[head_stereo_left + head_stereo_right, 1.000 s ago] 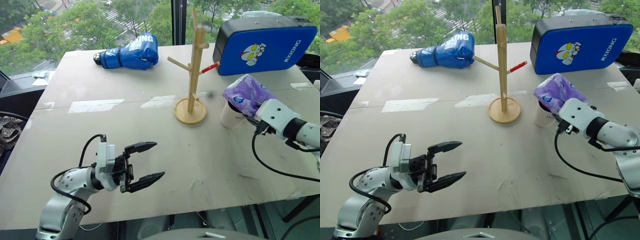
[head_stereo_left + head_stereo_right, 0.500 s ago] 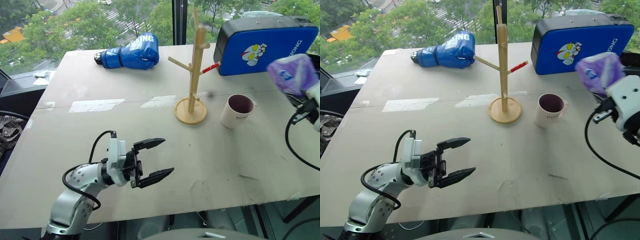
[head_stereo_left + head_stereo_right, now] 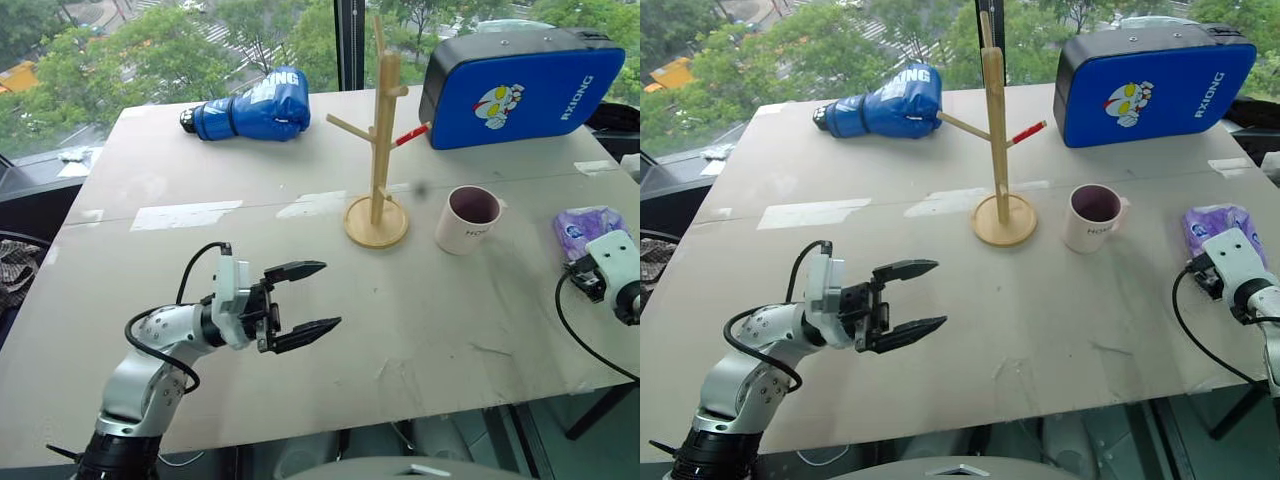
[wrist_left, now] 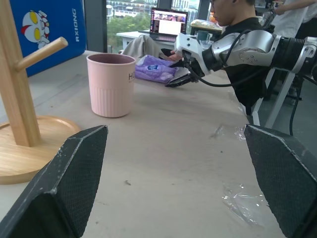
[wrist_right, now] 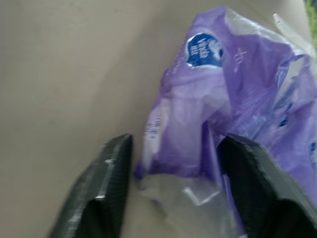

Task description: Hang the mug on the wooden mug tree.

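Resting now on table (image 3: 300, 250): tissue pack (image 3: 588, 226)

table (image 3: 200, 180), mug (image 3: 466, 219), wooden mug tree (image 3: 377, 150), boxing glove (image 3: 250, 106)

The lettering "RXIONG" is read vertically along the right edge of the blue pad (image 3: 1155, 78), beside a cartoon figure printed on its face. White lettering is borne on the blue boxing glove (image 3: 253, 105), but it cannot be made out with certainty. Dark print beginning "H" is noted on the mug (image 3: 466, 219); a round blue label on the purple tissue pack (image 5: 237, 104) is not legible.
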`<state>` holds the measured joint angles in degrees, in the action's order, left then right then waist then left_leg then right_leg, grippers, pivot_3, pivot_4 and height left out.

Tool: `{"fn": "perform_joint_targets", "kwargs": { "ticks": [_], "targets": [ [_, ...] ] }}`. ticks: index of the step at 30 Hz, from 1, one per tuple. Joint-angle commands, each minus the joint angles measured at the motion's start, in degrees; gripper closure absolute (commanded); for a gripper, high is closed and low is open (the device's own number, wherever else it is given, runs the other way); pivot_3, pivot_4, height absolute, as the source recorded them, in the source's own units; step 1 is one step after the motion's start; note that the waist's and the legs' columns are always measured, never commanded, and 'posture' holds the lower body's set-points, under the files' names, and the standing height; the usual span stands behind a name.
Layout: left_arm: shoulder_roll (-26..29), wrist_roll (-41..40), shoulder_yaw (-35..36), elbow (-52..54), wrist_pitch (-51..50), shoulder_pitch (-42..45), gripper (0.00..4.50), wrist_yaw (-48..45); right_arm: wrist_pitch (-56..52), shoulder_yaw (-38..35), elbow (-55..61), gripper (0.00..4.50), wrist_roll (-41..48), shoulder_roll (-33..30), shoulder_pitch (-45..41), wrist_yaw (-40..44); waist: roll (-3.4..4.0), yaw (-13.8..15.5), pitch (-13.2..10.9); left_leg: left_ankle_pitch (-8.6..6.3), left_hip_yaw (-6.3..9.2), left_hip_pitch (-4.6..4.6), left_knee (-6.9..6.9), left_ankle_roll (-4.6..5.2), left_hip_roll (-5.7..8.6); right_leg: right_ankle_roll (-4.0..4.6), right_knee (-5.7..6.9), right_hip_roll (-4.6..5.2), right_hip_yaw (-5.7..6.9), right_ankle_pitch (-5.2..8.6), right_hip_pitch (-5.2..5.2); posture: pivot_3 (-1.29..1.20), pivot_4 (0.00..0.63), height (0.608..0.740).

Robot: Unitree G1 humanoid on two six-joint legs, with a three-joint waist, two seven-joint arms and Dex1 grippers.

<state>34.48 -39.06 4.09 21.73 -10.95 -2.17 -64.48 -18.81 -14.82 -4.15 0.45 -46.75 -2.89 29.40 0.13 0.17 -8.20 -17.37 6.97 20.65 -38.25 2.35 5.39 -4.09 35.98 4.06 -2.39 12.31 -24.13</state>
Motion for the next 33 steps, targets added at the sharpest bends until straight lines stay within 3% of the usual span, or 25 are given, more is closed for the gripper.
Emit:
{"fn": "perform_joint_targets", "kwargs": {
  "ticks": [1, 4, 8, 13, 19, 33],
  "targets": [
    [0.56, -1.46, 1.76, 1.72, -0.24, -0.79, 0.00, -0.09, -0.90, -7.07, 10.30, 0.30, 9.51, 0.27, 5.02, 7.40, 0.01, 0.18, 0.00, 0.00, 0.01, 0.00, 0.00, 0.00, 0.00, 0.00, 0.00, 0.00, 0.01, 0.00, 0.00, 0.00, 0.150, 0.740],
    [0.34, -1.22, 1.55, 2.56, -0.21, -1.82, 0.00, 0.26, -6.80, -14.15, 20.99, 0.30, 21.52, 2.84, 8.86, 11.45, 0.05, 0.47, -0.02, 0.00, 0.16, 0.06, 0.09, -0.01, -0.05, 0.00, -0.01, -0.01, 0.06, 0.00, -0.04, 0.00, 0.150, 0.740],
    [0.02, -1.19, 0.75, 3.37, -0.52, -2.15, 0.00, 0.47, -10.06, -12.79, 23.54, 0.30, 22.95, 5.61, 6.03, 6.65, -0.04, 0.37, -0.03, -0.02, 0.11, 0.01, 0.03, 0.01, -0.05, 0.00, -0.01, -0.01, 0.04, 0.00, 0.03, 0.00, 0.150, 0.740],
    [0.25, -1.19, 0.55, 3.44, -0.80, -1.18, 0.00, 0.47, -8.62, -6.81, 16.35, 0.30, 19.52, 9.54, -2.32, 1.79, -0.07, 0.56, -0.04, -0.01, 0.07, -0.04, -0.04, 0.01, -0.03, 0.03, -0.01, -0.01, 0.06, -0.02, 0.09, 0.00, 0.150, 0.740],
    [0.89, -1.45, 1.39, 6.17, -1.42, -2.43, 0.00, 1.62, -3.95, -0.59, 4.38, 0.30, 16.93, 12.93, -11.59, 2.48, -0.07, 0.35, -0.04, -0.01, 0.04, 0.05, 0.00, 0.01, -0.02, 0.03, -0.01, -0.01, 0.03, -0.02, -0.04, 0.00, 0.150, 0.740],
    [-1.91, -2.32, 2.58, 14.01, -2.28, -7.99, 0.00, 10.00, 10.36, 3.83, -20.22, 0.30, 13.74, 16.28, -25.60, 6.87, -0.03, 0.21, -0.06, 0.00, 0.01, 0.08, 0.04, 0.00, -0.03, 0.07, 0.01, -0.03, 0.01, -0.05, -0.12, 0.00, 0.150, 0.740]
  ]
}}
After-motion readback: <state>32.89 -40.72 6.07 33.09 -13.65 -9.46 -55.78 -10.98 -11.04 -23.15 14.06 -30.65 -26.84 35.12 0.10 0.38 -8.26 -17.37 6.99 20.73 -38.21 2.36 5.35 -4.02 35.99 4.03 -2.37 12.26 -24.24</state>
